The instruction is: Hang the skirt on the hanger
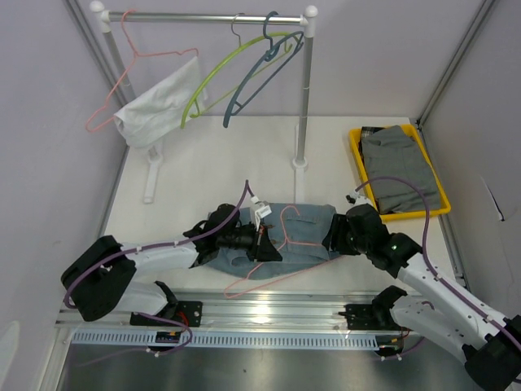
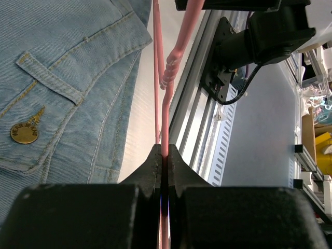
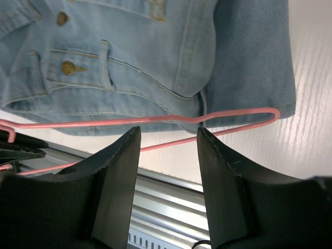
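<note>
- You're working on a white table [image 1: 203, 163] boxed in by pale walls. A rack [image 1: 305, 90] stands at the back, and a yellow tray [image 1: 355, 155] holding a grey garment [image 1: 399, 167] sits off to the right.
- Left gripper [image 2: 163, 155]: the jaws are pinched tight on the wire of the pink hanger [image 2: 165, 114], with no gap showing between them.
- Right gripper [image 3: 168, 140]: its fingers [image 3: 114, 176] stand wide apart and hold nothing.
- Just beyond the left fingertips, the twisted neck of the hanger runs straight away from the clamp. The denim skirt [image 2: 67, 67] lies flat alongside it to one side.
- Past the right fingertips you see the hanger's right shoulder bend poking out at the skirt's corner, with the waistband buttons further on.
- From above, the skirt is at the near middle of the table, between the two arms. Its long axis runs left to right, and the hanger lies across it, sticking out past its near edge.
- My read is that the right arm is the nearer one to that free denim corner, so drawing the fabric over the hanger's shoulder falls to it while your left hand keeps the hanger steady.
- I can't tell whether the wire is threaded inside the waistband or only resting against it.
- Both sets of fingertips are visible in the overhead view.
</note>
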Motion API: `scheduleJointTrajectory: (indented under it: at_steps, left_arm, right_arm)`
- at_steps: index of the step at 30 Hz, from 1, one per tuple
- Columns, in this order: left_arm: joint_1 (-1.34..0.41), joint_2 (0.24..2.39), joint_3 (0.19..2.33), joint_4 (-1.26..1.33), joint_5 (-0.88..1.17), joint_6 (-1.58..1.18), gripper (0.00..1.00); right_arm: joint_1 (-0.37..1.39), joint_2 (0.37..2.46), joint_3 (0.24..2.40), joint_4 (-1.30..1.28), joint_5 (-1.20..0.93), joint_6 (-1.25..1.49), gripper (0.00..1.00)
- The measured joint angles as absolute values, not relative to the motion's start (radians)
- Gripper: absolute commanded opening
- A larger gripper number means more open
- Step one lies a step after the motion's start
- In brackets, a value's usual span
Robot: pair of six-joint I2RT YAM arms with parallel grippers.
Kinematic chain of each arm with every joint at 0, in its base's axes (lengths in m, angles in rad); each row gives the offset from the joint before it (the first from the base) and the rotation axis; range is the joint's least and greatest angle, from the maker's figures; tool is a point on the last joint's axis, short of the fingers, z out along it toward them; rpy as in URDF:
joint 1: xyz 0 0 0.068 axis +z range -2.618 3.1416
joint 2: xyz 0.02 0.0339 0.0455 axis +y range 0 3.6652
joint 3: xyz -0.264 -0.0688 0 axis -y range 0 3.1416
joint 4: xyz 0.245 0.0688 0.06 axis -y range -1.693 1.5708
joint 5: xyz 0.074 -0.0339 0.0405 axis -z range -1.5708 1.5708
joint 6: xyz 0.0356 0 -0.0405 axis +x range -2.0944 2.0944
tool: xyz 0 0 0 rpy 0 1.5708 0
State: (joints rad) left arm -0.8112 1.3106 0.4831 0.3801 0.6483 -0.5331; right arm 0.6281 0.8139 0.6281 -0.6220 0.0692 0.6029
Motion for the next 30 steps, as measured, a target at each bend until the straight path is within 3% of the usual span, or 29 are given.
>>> scheduleJointTrajectory:
  at_steps: [22,30]
  left_arm:
    - [-0.811,1.364,0.482,0.409,0.650,-0.531,0.00]
    - [-0.802,1.364,0.482,0.408,0.646,-0.522,0.00]
  right_arm:
    - [0.710,1.016,0.520,-0.468,0.101,0.662,0.52]
    - [0.719,1.036,0.533,-0.464,0.115,0.659,0.14]
